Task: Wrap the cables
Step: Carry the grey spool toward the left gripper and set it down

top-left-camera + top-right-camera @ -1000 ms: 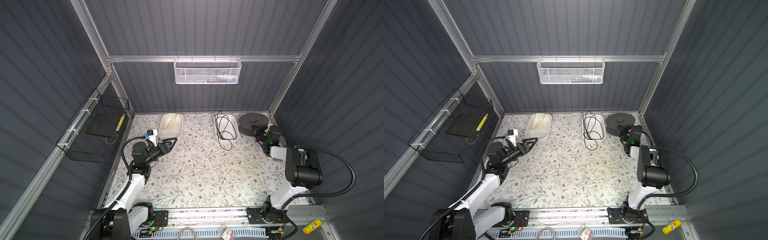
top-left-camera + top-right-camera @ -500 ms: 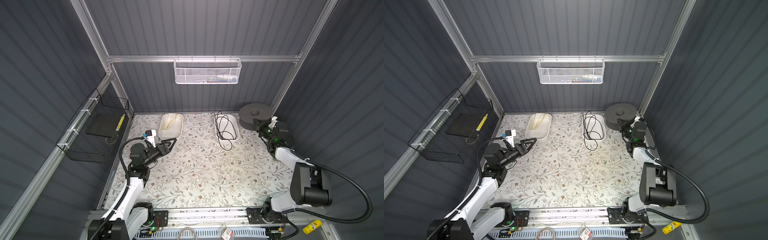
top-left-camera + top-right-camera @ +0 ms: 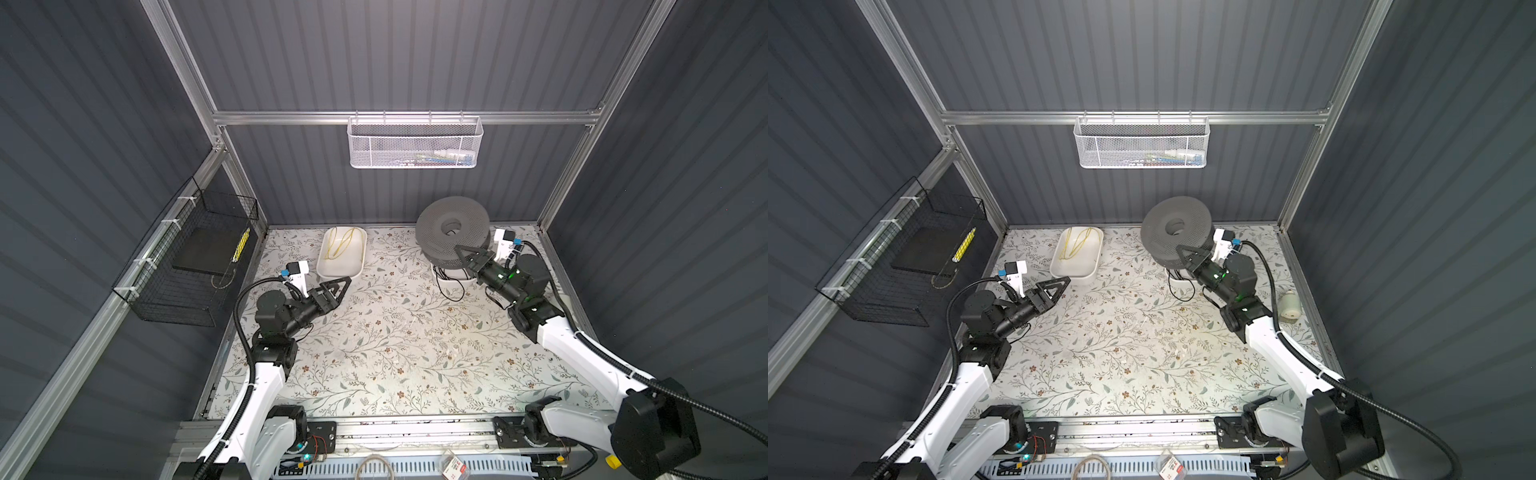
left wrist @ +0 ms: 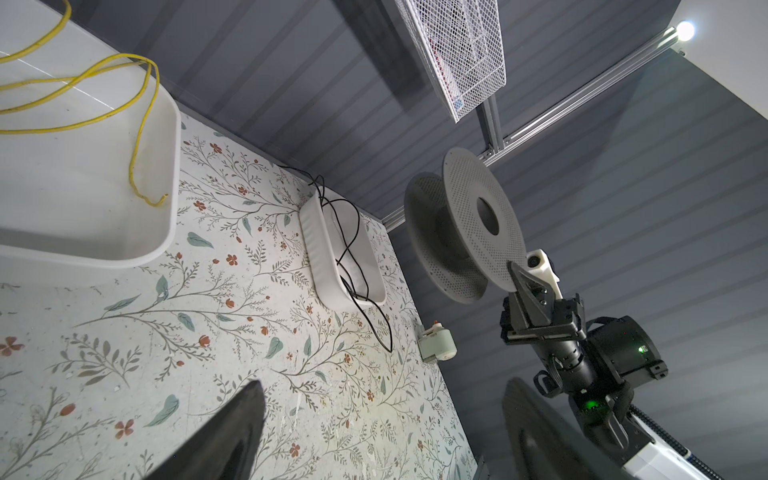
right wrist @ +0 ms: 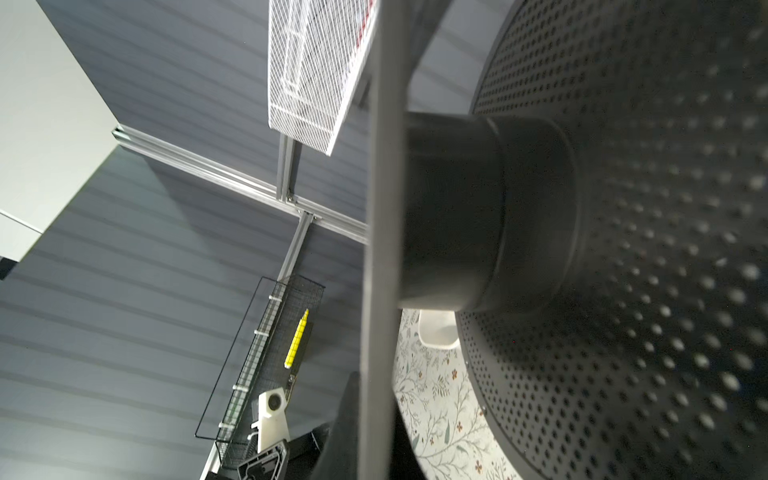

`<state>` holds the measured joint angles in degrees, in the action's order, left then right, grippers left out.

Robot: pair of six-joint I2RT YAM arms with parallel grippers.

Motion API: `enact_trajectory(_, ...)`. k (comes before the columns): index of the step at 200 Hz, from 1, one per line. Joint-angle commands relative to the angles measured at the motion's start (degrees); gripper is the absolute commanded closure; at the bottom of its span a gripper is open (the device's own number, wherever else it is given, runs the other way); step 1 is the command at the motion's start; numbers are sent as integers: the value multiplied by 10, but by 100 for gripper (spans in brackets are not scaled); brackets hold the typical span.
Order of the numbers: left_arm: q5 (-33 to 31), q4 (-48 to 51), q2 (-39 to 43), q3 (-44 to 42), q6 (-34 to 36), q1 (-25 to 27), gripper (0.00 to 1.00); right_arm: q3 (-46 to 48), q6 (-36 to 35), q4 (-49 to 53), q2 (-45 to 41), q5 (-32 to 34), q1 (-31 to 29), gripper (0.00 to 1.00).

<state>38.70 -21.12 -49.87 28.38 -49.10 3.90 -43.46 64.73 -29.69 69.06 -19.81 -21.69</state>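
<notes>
- Two changes against a second ago. The spool (image 3: 432, 239) lay flat in the far right corner of the table (image 3: 395, 353). It is now lifted clear and tilted, with its hole facing up and forward, and hangs over the right tray (image 4: 309, 232).
- Right arm: it was folded back with the elbow high. It now stretches low along the right side, with the wrist angled up toward the back wall.
- Right gripper (image 3: 460, 250): clamped on the rim of the spool's near flange. The right wrist view is filled by the bare hub and the perforated flange.
- Left arm: barely shifted, forearm raised, wrist pointing at the back.
- Left gripper (image 3: 345, 284): jaws spread wide with nothing in them. The tips hang well above the table, short of the left tray (image 3: 338, 272), which holds a yellow cord (image 3: 338, 247).
- Cables (image 4: 347, 247): loose black loops in the right tray. One loop spills over the near rim onto the table, well below both grippers.
- Writing: the red-and-white tag (image 3: 454, 471) at the front rail carries print too small to read.
</notes>
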Motion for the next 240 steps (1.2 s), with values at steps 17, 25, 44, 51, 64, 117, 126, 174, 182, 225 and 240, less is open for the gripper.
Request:
enact_trajectory(17,-13,58,39,8,29,-1,9,17,22,-103,46,47,-106,100)
enact_trajectory(25,-20,71,46,8,35,-1,9,21,28,-115,59,51,-128,100)
enact_trajectory(44,-39,101,64,8,43,-1,8,38,40,-151,92,63,-177,100)
enact_trajectory(51,-46,108,70,5,45,-1,8,45,44,-162,102,66,-193,100)
enact_trajectory(64,-56,119,80,1,47,-1,8,57,48,-176,124,72,-222,100)
enact_trajectory(117,-74,108,84,-25,34,-1,7,84,80,-255,222,100,-302,100)
enact_trajectory(126,-74,103,82,-27,31,-1,7,88,91,-279,240,109,-313,100)
enact_trajectory(174,-81,124,88,-26,38,-1,6,86,122,-325,306,120,-348,98)
enact_trajectory(182,-88,131,91,-25,42,-1,6,80,119,-318,314,118,-350,98)
enact_trajectory(225,-94,115,90,-34,32,-1,5,61,130,-299,343,107,-357,85)
enact_trajectory(240,-95,113,88,-35,31,-1,4,60,129,-291,343,109,-360,76)
